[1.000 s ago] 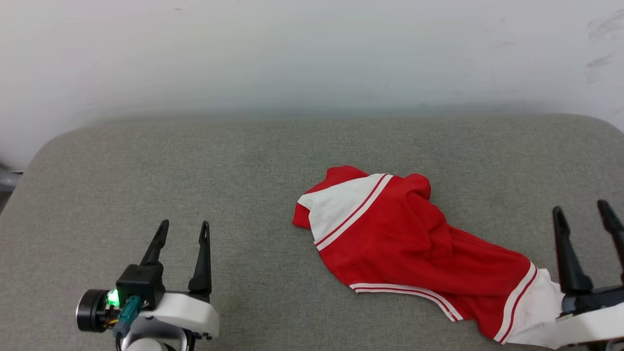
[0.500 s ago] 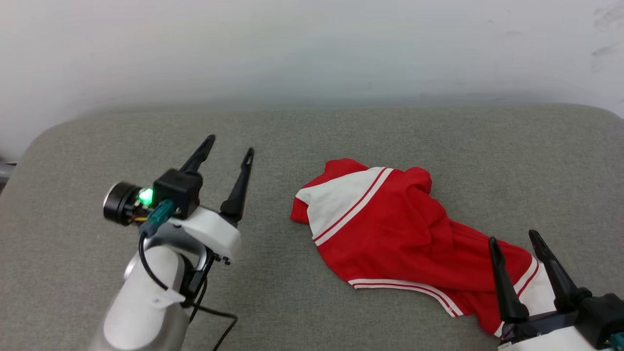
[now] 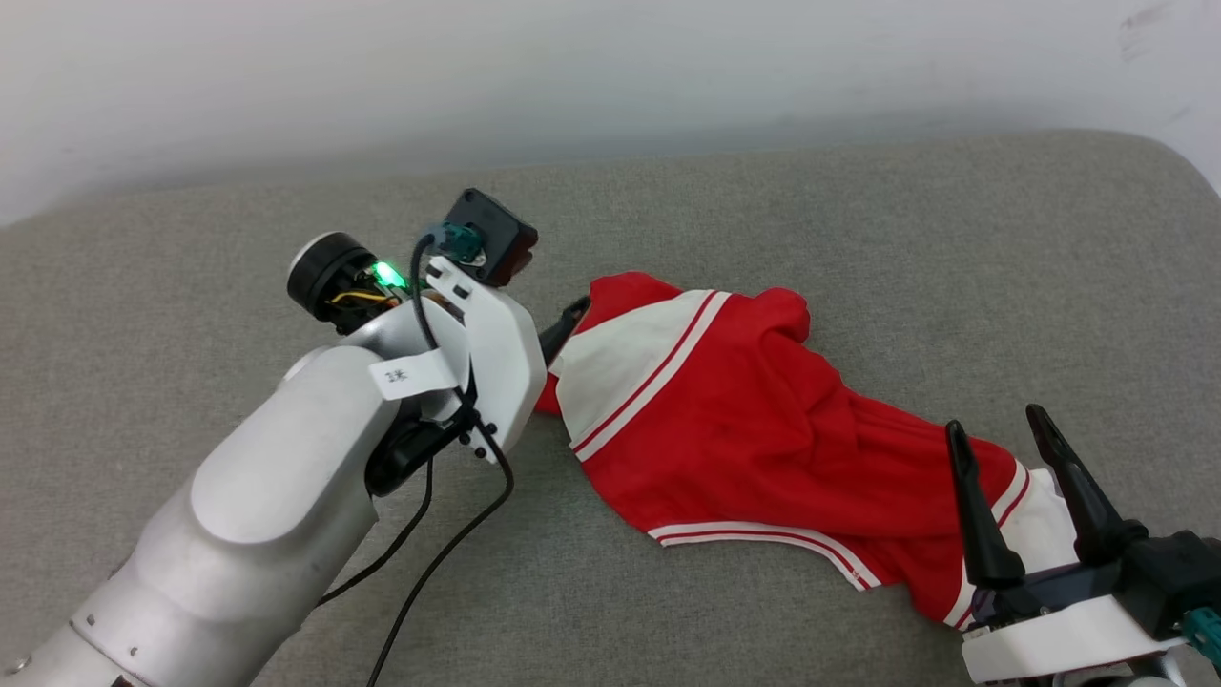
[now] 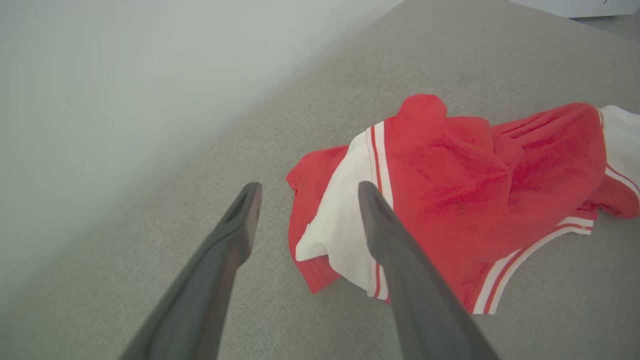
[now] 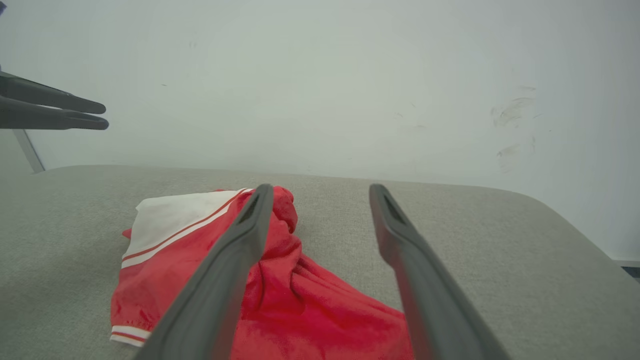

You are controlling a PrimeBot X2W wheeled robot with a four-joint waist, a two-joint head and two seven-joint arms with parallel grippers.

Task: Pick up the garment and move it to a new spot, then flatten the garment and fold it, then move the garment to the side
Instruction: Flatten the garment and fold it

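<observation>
The garment (image 3: pixel 754 429) is a red shirt with white sleeves and striped trim, lying crumpled on the grey cushion (image 3: pixel 763 200). My left arm reaches across to its left end, where one fingertip (image 3: pixel 572 315) shows beside the white sleeve. In the left wrist view the left gripper (image 4: pixel 308 187) is open and hangs well above the edge of the garment (image 4: pixel 450 185), holding nothing. My right gripper (image 3: pixel 994 422) stands open over the garment's lower right end, by the other white sleeve. The right wrist view shows the right gripper (image 5: pixel 321 187) empty above the red cloth (image 5: pixel 200 260).
A pale wall (image 3: pixel 610 67) runs close behind the cushion. The cushion's rounded right corner (image 3: pixel 1173 162) is at the back, well away from the garment. A black cable (image 3: pixel 448 544) hangs from my left arm over the cushion. The left gripper's fingers (image 5: pixel 95 115) show at the right wrist view's upper left.
My left arm has swung forward and right from the cushion's left side to the garment's left end. The right gripper has moved left over the lower sleeve. The camera has shifted too.
</observation>
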